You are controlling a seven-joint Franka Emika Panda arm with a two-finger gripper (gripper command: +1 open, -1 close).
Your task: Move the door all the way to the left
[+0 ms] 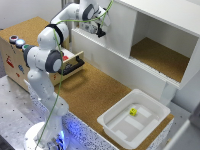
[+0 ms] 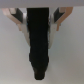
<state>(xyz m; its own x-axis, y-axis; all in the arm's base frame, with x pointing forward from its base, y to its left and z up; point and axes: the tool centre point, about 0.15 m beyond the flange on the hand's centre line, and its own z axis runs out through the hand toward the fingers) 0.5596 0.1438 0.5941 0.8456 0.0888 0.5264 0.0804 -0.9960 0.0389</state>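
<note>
The door (image 1: 116, 29) is a plain white panel that covers the half of the white cabinet (image 1: 150, 80) on the exterior view's left. The other half stands open and shows a cork floor. My gripper (image 1: 101, 31) is pressed against the door's face near the panel's left edge. In the wrist view the gripper (image 2: 40, 21) straddles the dark handle (image 2: 39, 47), with one of the fingers (image 2: 22, 21) tight against each side of it. The white door (image 2: 67, 57) fills the background there.
A white plastic tray (image 1: 150, 107) holding a small yellow object (image 1: 133, 112) sits on the cork table at the front right. A wooden drawer (image 1: 75, 66) stands pulled open beside my arm, under a wooden box with buttons (image 1: 15, 40).
</note>
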